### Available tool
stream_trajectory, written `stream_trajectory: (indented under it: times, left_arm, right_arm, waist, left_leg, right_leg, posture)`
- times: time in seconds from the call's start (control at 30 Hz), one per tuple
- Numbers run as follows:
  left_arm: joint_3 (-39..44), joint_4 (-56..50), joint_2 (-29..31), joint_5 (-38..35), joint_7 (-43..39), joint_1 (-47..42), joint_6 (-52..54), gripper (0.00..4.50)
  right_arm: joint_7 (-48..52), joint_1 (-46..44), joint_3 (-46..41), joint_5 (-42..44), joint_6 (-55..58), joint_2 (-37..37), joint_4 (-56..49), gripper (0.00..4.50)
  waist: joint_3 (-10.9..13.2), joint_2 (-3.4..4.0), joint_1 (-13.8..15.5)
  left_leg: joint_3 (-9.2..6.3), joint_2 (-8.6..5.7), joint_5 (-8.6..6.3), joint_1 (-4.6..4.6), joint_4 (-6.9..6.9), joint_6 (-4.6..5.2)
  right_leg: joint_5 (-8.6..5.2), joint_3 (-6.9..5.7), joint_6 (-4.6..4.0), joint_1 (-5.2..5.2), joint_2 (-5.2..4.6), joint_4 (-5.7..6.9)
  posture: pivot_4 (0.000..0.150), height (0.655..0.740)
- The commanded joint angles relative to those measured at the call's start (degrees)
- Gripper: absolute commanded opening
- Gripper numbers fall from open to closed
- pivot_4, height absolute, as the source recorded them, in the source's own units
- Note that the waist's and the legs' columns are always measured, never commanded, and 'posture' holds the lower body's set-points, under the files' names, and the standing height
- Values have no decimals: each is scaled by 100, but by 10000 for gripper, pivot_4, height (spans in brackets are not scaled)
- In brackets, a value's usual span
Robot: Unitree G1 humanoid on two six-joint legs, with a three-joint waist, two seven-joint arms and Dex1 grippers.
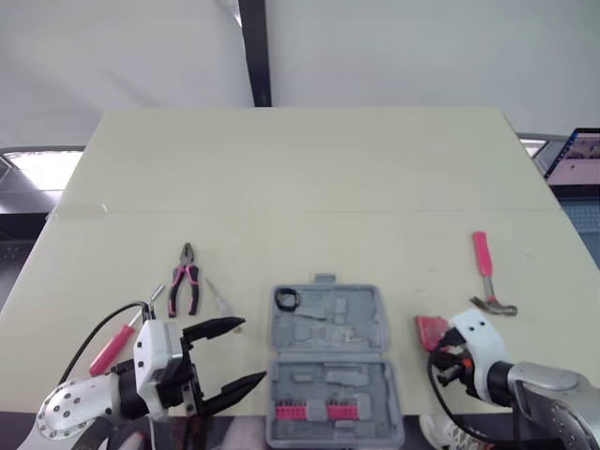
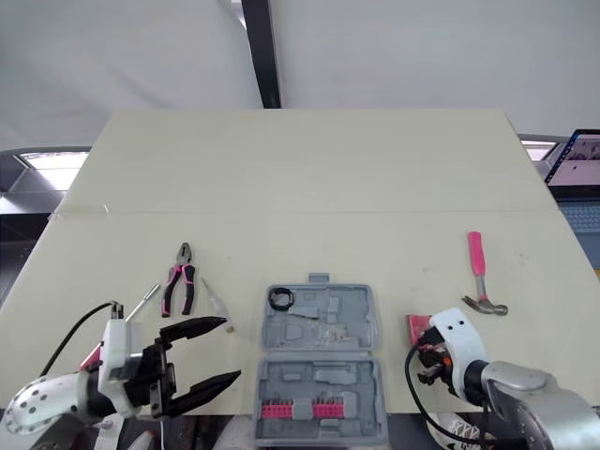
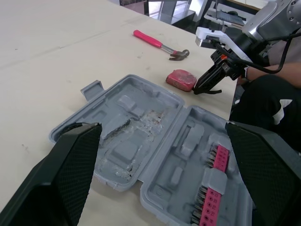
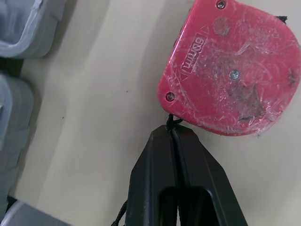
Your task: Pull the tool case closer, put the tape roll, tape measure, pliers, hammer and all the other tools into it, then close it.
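Left eye view: the grey tool case point(image 1: 328, 361) lies open on the tabletop point(image 1: 309, 178) at the lower centre of the frame. A black tape roll point(image 1: 286, 300) sits in its upper-left compartment, and pink bits point(image 1: 314, 411) line its lower edge. At lower left the left hand point(image 1: 251, 351) is spread wide, grasping nothing. Pliers point(image 1: 185, 281) lie above it and a red-handled screwdriver point(image 1: 114, 345) lies to its left. Right of the case, the right hand point(image 4: 170, 134) is clenched on the thin black cord point(image 4: 170, 121) of the red tape measure point(image 1: 430, 329). The hammer point(image 1: 487, 277) lies above it.
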Motion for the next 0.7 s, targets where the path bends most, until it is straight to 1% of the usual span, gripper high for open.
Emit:
stream_trajectory:
  times: [0.03,0.4,0.7]
  left_arm:
    - [-35,-38,51,-11,-213,90,-140,45000]
    - [-133,118,219,167,-904,275,-569,45000]
    - [-209,531,173,415,-1301,503,-1178,45000]
  right_arm:
    - [144,195,-88,169,116,-83,-214,559]
    - [170,476,-178,383,165,-263,-312,559]
    - [131,566,-215,520,215,-294,-385,559]
  waist:
    - [0,0,3]
    - [-1,-2,41]
    - [-1,-2,99]
  left_leg:
    - [0,0,0,0,0,0]
    - [0,-1,-1,0,1,2]
    - [2,-1,-1,1,1,3]
  right_leg:
    - [0,0,0,0,0,0]
    - [0,0,0,2,0,-4]
    - [0,0,0,2,0,-5]
  posture:
    - [1500,7400]
    - [1500,7400]
    - [1500,7400]
